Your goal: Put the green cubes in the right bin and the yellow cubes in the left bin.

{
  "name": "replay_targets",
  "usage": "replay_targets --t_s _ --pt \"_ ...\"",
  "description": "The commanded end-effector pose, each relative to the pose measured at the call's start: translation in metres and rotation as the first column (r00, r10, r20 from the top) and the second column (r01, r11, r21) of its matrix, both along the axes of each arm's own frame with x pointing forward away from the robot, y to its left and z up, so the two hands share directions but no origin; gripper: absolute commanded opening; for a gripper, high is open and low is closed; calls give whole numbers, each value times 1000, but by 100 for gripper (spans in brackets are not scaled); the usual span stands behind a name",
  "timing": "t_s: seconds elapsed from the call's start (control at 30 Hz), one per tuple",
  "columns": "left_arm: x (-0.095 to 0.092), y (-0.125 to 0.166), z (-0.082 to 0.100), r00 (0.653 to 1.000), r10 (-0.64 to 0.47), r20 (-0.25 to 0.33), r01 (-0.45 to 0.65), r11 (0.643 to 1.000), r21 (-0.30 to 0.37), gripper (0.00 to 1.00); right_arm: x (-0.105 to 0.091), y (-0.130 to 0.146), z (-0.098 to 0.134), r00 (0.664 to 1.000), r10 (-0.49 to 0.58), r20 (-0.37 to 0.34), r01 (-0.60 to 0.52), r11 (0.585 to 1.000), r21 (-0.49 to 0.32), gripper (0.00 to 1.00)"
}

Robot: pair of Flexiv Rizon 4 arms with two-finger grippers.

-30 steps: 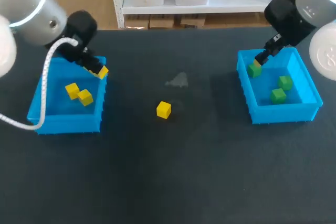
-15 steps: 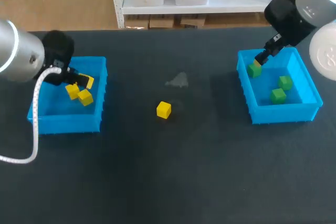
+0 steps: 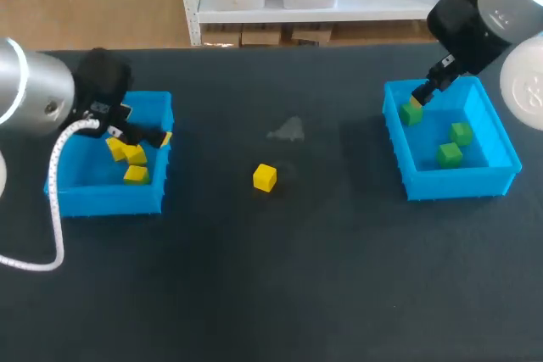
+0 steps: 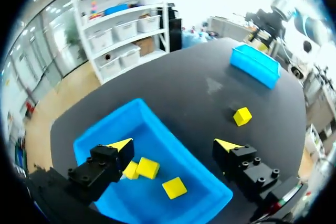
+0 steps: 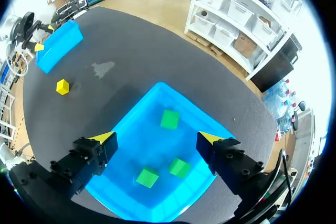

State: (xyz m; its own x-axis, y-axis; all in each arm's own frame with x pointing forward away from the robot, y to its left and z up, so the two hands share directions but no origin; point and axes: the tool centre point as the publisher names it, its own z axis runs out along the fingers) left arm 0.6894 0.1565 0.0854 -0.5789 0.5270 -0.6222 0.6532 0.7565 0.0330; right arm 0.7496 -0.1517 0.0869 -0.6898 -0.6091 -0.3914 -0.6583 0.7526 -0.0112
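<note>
Count: four yellow cubes (image 3: 134, 154), three in the rectangular blue plastic left bin (image 3: 110, 201) at frame left. The loose yellow cube (image 3: 265, 177) lies at centre on the dark matte table (image 3: 280, 277). Three green cubes (image 3: 450, 155) sit in the right bin (image 3: 458, 184). My left gripper (image 4: 174, 145) and right gripper (image 5: 157, 137) are spread wide, holding nothing.

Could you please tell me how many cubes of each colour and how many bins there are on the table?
Yellow cubes: 4
Green cubes: 3
Blue bins: 2
Total: 9
</note>
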Motion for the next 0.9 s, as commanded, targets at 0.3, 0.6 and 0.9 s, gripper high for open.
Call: replay_targets --t_s 0.3,0.6,0.9 --pt "37 -48 15 945 -299 -135 306 951 36 100 0 0 0 1000 1 1 -1 1000 1 100" --pt "44 -83 1 895 -392 -214 412 909 56 100 0 0 0 1000 1 1 -1 1000 1 100" --pt "43 -119 -20 839 -462 -288 491 870 34 100 0 0 0 1000 1 1 -1 1000 1 100"
